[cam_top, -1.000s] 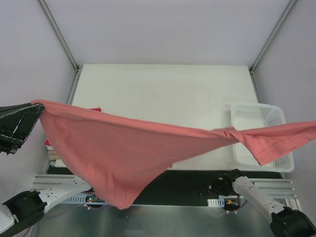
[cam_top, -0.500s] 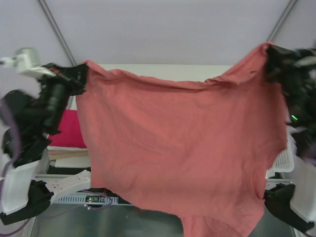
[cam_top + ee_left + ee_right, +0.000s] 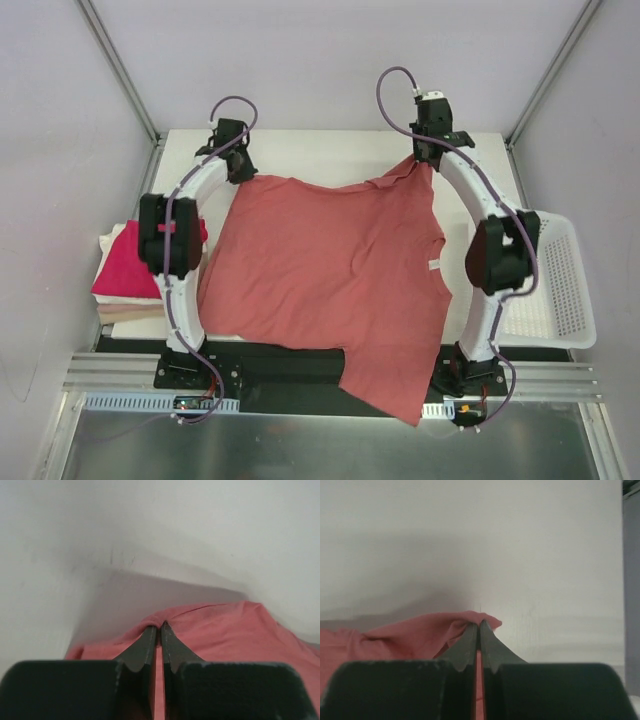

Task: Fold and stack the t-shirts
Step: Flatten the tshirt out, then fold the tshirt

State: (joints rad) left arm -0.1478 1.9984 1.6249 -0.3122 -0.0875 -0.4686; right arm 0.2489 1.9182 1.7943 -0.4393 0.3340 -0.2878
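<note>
- One white table carried nearly everything, and a strip of its far end showed bare beyond the cloth.
- The salmon t-shirt lay spread open across the middle of that table. Its far edge was stretched between my two grippers, and its near part hung over the table's near edge, above my arm bases.
- The white mesh basket sat at the table's right edge, just beside my right arm and apart from the salmon t-shirt.
- At the table's left edge a folded magenta-red t-shirt rested on top of cream folded cloth. My left arm partly hid the pile, so I could not tell whether the cream layer was one tee or several.
- My left gripper was at the shirt's far left corner, low over the table. In the wrist view its fingers were pressed together, pinching a raised fold of the salmon fabric at the tips.
- My right gripper was at the far right corner. Its fingers were likewise closed tight on a small peak of the same cloth, lifted well above the white surface.
</note>
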